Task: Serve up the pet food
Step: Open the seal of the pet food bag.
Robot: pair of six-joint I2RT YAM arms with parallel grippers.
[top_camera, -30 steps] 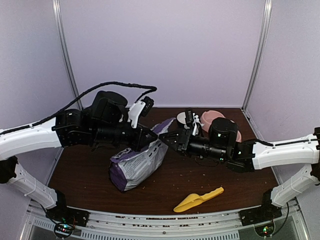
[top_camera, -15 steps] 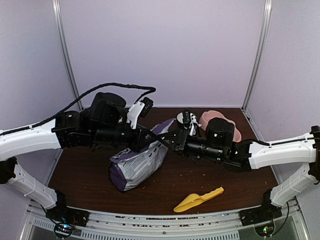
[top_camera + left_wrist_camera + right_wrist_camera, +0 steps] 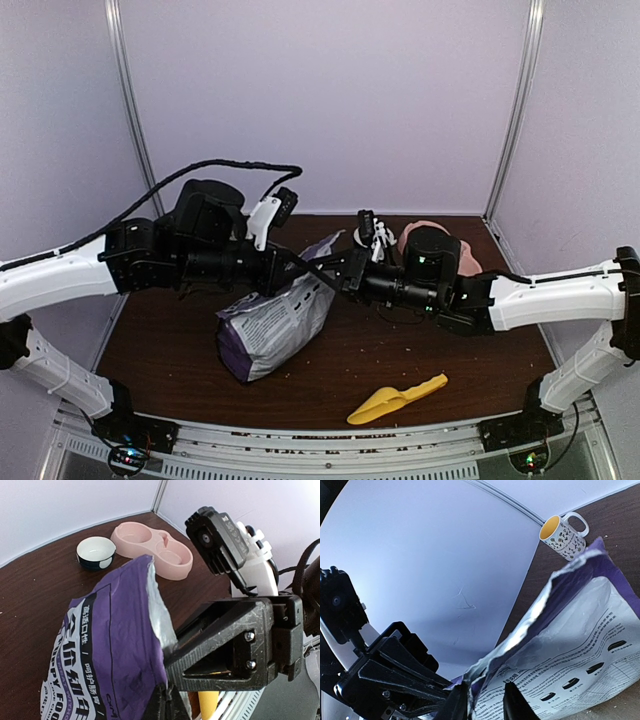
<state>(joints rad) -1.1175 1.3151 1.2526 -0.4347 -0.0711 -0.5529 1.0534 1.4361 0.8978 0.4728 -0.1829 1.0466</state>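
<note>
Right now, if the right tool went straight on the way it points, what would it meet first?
The purple bag: its torn top edge lies between the fingers of the right tool. Just beyond it, seemingly very close though depth is hard to judge, the left tool faces it head-on.

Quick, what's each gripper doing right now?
Left gripper: closed on the purple food bag at its top edge.
Right gripper: open, straddling the bag's torn rim.
</note>
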